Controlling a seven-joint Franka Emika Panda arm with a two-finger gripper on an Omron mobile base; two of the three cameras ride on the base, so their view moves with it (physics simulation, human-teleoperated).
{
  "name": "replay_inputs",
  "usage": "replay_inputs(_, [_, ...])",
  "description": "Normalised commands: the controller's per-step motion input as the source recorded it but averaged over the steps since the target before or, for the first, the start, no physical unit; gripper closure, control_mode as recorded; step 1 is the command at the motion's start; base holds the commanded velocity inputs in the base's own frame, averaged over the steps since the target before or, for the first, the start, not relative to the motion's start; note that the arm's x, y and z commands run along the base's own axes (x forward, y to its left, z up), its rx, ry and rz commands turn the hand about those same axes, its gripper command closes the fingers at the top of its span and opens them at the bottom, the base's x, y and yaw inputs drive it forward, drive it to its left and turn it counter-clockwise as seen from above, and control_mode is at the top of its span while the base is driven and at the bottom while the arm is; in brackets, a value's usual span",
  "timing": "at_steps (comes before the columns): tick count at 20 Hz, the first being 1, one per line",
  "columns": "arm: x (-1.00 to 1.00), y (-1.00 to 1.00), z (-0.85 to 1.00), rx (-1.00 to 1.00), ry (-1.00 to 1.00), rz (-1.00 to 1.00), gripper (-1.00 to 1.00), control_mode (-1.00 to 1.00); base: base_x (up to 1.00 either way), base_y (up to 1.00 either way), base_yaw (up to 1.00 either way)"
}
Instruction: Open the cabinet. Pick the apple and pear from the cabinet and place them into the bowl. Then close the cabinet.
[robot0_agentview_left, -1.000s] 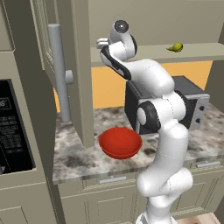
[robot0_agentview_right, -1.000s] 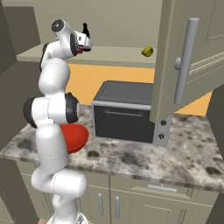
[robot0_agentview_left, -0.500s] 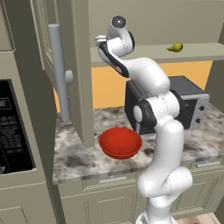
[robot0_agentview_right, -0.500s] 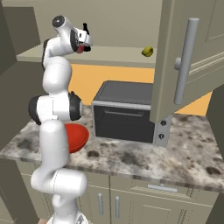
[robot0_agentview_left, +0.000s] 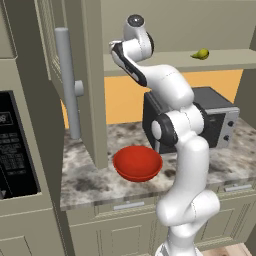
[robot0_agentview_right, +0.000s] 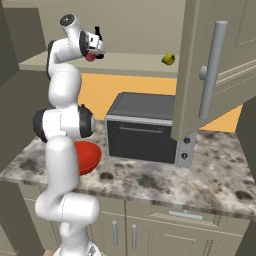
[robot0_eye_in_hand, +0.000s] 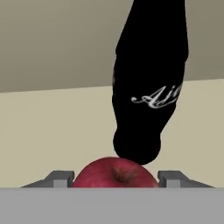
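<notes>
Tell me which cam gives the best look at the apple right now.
Hand view: the apple sits large and centred between the gripper fingertips, with a dark bottle right behind it. In the right base view it's a small red patch at the gripper. In the left base view the arm's wrist blocks it.

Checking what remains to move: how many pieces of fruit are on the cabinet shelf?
2. The apple sits between the hand's fingers, before a dark bottle; the pear lies farther along the shelf. More may be hidden.

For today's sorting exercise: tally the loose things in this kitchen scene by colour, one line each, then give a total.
Red: 2, apple and bowl
Yellow-green: 1, pear
Black: 1, bottle
Total: 4
</notes>
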Motion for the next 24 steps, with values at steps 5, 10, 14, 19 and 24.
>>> replay_inputs(5, [0.0,0.0,-0.38,0.0,0.0,0.0,1.0,-1.0,0.0,0.0,0.0])
replay_inputs(10, [0.0,0.0,-0.48,0.0,-0.02,0.0,1.0,-1.0,0.0,0.0,0.0])
replay_inputs(14, [-0.17,0.0,-0.44,0.0,-0.1,-0.01,1.0,-1.0,0.0,0.0,0.0])
replay_inputs(19, [-0.57,0.0,-0.26,0.0,-0.2,-0.04,1.0,-1.0,0.0,0.0,0.0])
replay_inputs(24, [-0.67,0.0,-0.2,0.0,-0.13,-0.04,1.0,-1.0,0.0,0.0,0.0])
